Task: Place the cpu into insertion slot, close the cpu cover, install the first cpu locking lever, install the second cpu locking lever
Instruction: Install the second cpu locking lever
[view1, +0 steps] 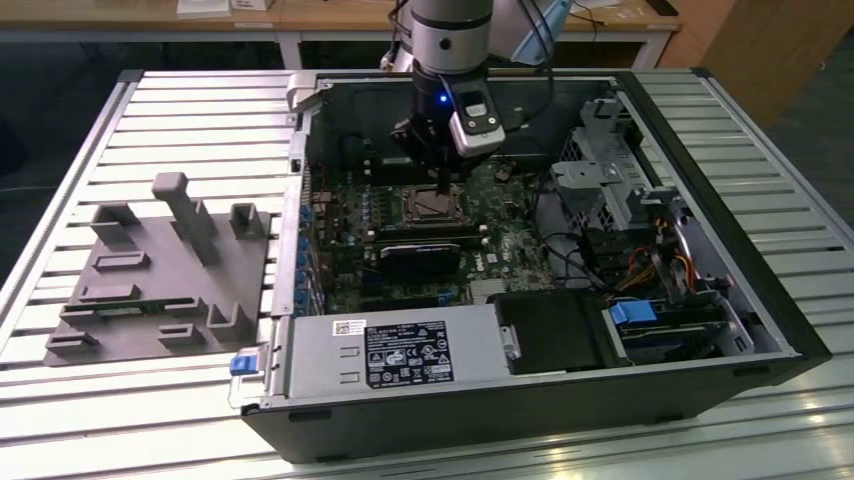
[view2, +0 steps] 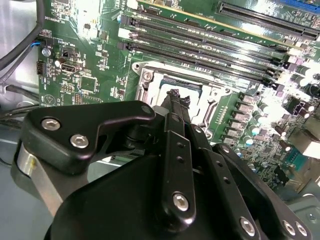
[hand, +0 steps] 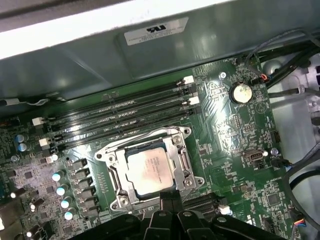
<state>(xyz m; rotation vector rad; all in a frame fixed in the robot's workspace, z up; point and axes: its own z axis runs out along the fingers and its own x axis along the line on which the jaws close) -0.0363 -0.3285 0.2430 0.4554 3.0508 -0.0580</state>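
Hovering directly above the square silver-rimmed insertion slot (hand: 150, 170) on the green motherboard (hand: 235, 135), the black gripper (view2: 175, 97) has its fingers drawn together, grasping nothing. The pale silver-grey square cpu (hand: 150, 169) lies seated inside that slot, framed by the thin silvery metal cpu cover (hand: 176, 145).

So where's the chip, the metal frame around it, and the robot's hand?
cpu (hand: 151, 171), first wrist view, middle of its silver top.
cpu cover (hand: 181, 159), first wrist view, side bar of the frame.
hand (view2: 176, 97), second wrist view, at the fingertips above the socket.
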